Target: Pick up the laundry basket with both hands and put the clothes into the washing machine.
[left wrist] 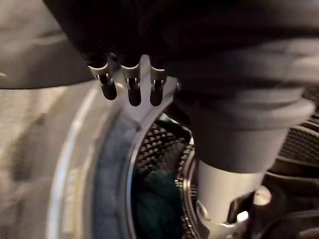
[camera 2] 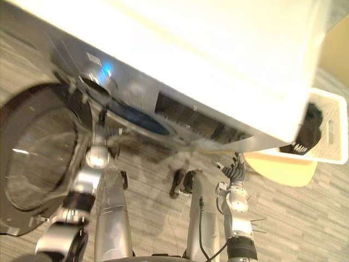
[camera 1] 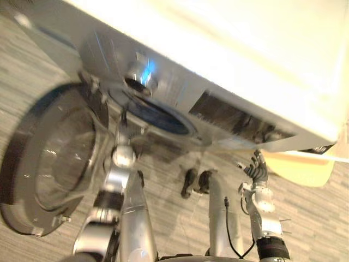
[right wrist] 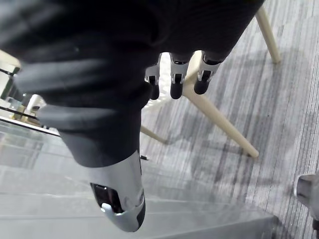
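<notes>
Washing machine [camera 1: 218, 54] seen from above, round glass door [camera 1: 54, 158] swung open on the robot's left side. Left robot hand [left wrist: 130, 85] is up at the open drum mouth [camera 1: 158, 117]. In its wrist view the fingers [left wrist: 107, 89] are relaxed and loose with the thumb [left wrist: 224, 191] standing apart, and nothing is in the grasp. Past the fingers is the perforated drum [left wrist: 159, 144] with a dark teal garment [left wrist: 154, 199] lying inside at the bottom.

Right robot hand [camera 2: 235, 170] hangs low in front of the machine's right corner, above the grey plank floor [right wrist: 279, 99]. Its fingers [right wrist: 174, 84] are loose and it is empty too, touching nothing. Pale wooden legs [right wrist: 219, 119] show beyond its fingertips.

White laundry basket [camera 2: 330, 117] is at the far right, partly hidden behind the machine's top edge and well apart from both hands. It seems to sit on a beige chair [camera 2: 283, 166] just beside the machine. A black item [camera 2: 308, 131] is in the basket, possibly cloth, but it is too blurred to tell.
</notes>
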`<state>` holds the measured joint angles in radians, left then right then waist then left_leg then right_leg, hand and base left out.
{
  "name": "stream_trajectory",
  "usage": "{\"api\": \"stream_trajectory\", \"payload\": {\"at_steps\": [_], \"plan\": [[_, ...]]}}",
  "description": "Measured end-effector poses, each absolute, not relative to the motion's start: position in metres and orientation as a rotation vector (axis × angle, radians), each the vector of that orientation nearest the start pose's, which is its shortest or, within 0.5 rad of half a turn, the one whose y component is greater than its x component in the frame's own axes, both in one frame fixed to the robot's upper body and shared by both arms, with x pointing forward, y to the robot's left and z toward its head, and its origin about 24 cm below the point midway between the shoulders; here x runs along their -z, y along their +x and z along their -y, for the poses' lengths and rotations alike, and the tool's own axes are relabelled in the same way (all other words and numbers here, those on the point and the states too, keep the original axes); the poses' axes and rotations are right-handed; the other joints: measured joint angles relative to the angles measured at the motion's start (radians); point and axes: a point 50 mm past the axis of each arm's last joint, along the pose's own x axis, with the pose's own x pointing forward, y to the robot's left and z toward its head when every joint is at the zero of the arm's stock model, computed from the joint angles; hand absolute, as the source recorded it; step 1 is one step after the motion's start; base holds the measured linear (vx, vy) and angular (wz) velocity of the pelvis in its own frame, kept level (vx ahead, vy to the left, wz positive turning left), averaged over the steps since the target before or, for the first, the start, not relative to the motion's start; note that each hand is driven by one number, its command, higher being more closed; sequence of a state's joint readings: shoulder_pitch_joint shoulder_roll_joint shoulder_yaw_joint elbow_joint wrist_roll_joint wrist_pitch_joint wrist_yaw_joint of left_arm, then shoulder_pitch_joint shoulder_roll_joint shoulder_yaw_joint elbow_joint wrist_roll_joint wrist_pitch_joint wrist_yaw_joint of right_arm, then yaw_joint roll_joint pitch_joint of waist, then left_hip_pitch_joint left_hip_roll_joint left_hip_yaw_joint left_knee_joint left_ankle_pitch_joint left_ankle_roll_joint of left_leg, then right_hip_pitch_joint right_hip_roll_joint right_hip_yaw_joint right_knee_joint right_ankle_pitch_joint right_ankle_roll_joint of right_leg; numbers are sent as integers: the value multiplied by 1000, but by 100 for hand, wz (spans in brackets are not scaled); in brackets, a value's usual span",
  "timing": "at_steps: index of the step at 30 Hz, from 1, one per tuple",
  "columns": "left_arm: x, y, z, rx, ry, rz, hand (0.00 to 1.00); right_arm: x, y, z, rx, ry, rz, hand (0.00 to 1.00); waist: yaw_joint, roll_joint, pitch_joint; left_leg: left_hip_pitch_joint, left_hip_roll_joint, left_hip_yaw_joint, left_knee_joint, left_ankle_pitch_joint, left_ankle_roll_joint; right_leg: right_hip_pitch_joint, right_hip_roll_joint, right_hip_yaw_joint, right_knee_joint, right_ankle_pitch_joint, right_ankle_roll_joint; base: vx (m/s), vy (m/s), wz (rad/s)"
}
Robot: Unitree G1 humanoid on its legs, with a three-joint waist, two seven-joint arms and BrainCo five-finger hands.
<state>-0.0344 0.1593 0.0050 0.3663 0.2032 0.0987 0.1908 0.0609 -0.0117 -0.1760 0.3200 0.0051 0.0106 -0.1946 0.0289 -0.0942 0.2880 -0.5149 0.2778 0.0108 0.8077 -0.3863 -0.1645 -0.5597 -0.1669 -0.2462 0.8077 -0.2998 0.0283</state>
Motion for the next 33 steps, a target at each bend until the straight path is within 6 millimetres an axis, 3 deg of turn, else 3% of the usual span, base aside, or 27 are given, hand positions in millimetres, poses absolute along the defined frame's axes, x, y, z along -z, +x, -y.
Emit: {"api": "stream_trajectory", "payload": {"at_steps": [5, 7, 12, 14, 20, 23, 24, 26, 27, 28, 29, 30, 31, 32, 33], "plan": [[85, 198, -203, -134, 372, -642, 0, 83, 184, 208, 369, -60, -595, 0, 6, 44, -93, 247, -5, 126, -233, 63, 25, 198, 35, 41, -259, 105, 36, 125, 101, -37], [109, 177, -206, -119, 368, -780, 0, 105, 170, 210, 372, -68, -720, 0, -14, 59, -139, 341, -28, 178, -381, 122, 35, 273, 51, 67, -418, 184, 46, 77, 74, -36], [129, 158, -209, -100, 389, -910, 0, 130, 141, 229, 433, -78, -908, 0, -28, 84, -170, 485, -87, 245, -613, 226, 51, 402, 65, 119, -710, 346, 67, 65, 64, -33], [130, 155, -211, -99, 402, -919, 0, 134, 135, 234, 450, -78, -939, 0, -44, 87, -173, 520, -99, 255, -639, 232, 54, 448, 64, 131, -772, 378, 71, 29, 72, -19], [136, 146, -215, -56, 464, -957, 0, 136, 132, 236, 454, -80, -954, 0, -49, 82, -183, 609, -119, 338, -671, 228, 56, 499, 72, 238, -857, 440, 73, -26, 33, -51], [140, 137, -215, -41, 470, -985, 0, 132, 143, 235, 446, -79, -925, 0, -49, 77, -184, 624, -118, 443, -639, 175, 47, 448, 101, 365, -861, 476, 68, -90, 13, -135], [141, 133, -215, -36, 474, -996, 0, 127, 155, 234, 435, -83, -895, 0, -49, 69, -182, 619, -118, 529, -614, 144, 56, 414, 115, 395, -884, 477, 22, -174, 5, -210], [143, 132, -211, -24, 472, -1005, 0, 125, 160, 236, 423, -102, -885, 0, -48, 95, -190, 629, -90, 634, -630, 147, 69, 382, 112, 224, -893, 424, -70, -94, 0, -207], [144, 130, -208, -17, 472, -1007, 0, 122, 169, 233, 407, -107, -866, 0, -45, 107, -190, 663, -53, 752, -621, 156, 53, 322, 88, -74, -763, 383, -121, 81, 6, -228], [144, 129, -209, -17, 478, -1012, 0, 121, 171, 232, 396, -115, -861, 0, -44, 108, -192, 687, -55, 811, -610, 153, 43, 321, 63, -260, -699, 333, -203, 99, 3, -232], [145, 128, -209, -13, 479, -1015, 0, 121, 172, 233, 395, -119, -858, 0, -43, 123, -190, 701, -48, 843, -601, 152, 39, 327, 40, -370, -664, 309, -241, 155, -34, -221], [146, 123, -209, -5, 487, -1028, 0, 122, 172, 231, 383, -131, -865, 0, -39, 130, -207, 731, -34, 896, -579, 156, 31, 335, 2, -540, -595, 277, -313, 159, -96, -262], [147, 118, -212, 1, 508, -1041, 0, 122, 174, 229, 366, -142, -867, 0, -39, 127, -219, 758, -32, 933, -548, 150, 21, 334, -19, -597, -544, 278, -279, 209, -133, -265], [147, 118, -214, 1, 514, -1045, 0, 122, 175, 228, 361, -148, -865, 0, -39, 121, -226, 773, -19, 945, -524, 143, 11, 324, -12, -577, -521, 263, -231, 241, -155, -245], [148, 118, -217, 1, 522, -1056, 0, 122, 175, 229, 362, -156, -869, 0, -42, 146, -217, 786, 25, 954, -416, 126, -13, 308, 25, -518, -493, 236, -177, 271, -160, -211]]}}
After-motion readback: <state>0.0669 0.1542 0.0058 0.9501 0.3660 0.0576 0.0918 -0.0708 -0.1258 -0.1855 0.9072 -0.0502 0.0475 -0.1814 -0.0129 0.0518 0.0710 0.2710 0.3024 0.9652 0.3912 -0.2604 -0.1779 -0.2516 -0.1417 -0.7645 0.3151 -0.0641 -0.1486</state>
